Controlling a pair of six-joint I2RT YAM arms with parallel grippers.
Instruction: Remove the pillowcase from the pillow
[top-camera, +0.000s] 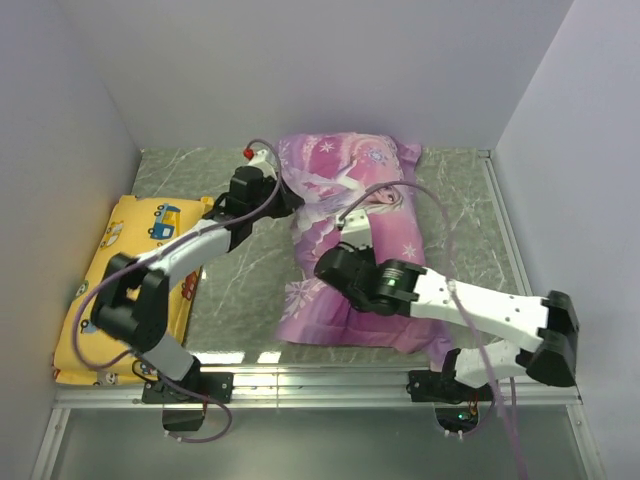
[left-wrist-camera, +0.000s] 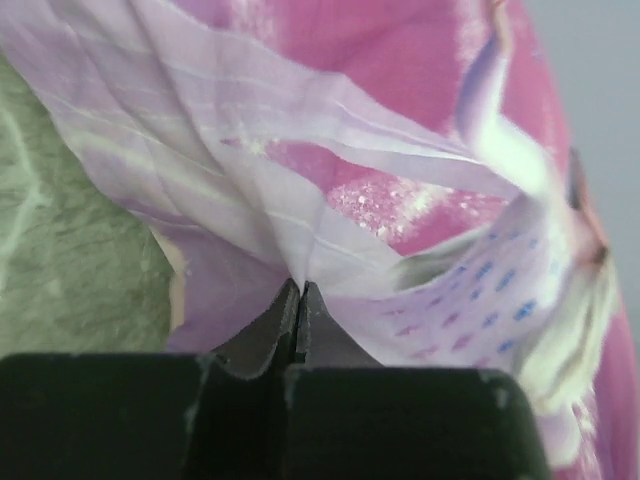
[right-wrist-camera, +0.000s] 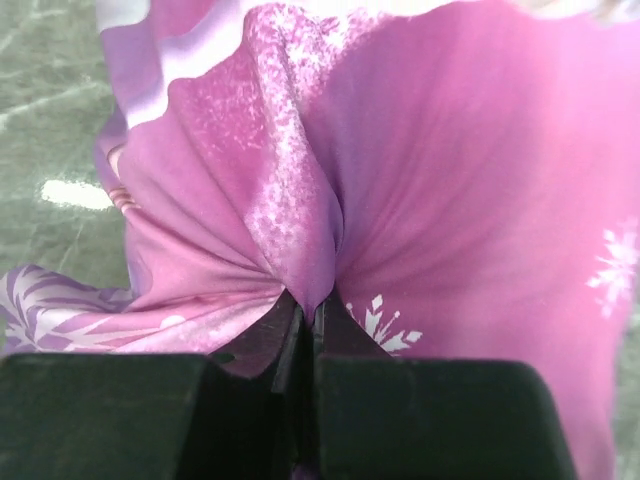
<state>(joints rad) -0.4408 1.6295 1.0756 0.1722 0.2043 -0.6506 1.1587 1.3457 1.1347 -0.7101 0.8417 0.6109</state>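
Jaws pinch pillowcase (top-camera: 400, 240) — yellow cushion (top-camera: 130, 235) beside.

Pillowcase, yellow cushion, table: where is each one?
pillowcase (top-camera: 405, 235), top view, its printed right side.
yellow cushion (top-camera: 125, 230), top view, its far end.
table (top-camera: 240, 290), top view, bare marbled patch between them.

Black-jointed white left arm (top-camera: 185, 250) and right arm (top-camera: 480, 305), looping lilac cables (top-camera: 440, 220), black bases (top-camera: 185, 388).
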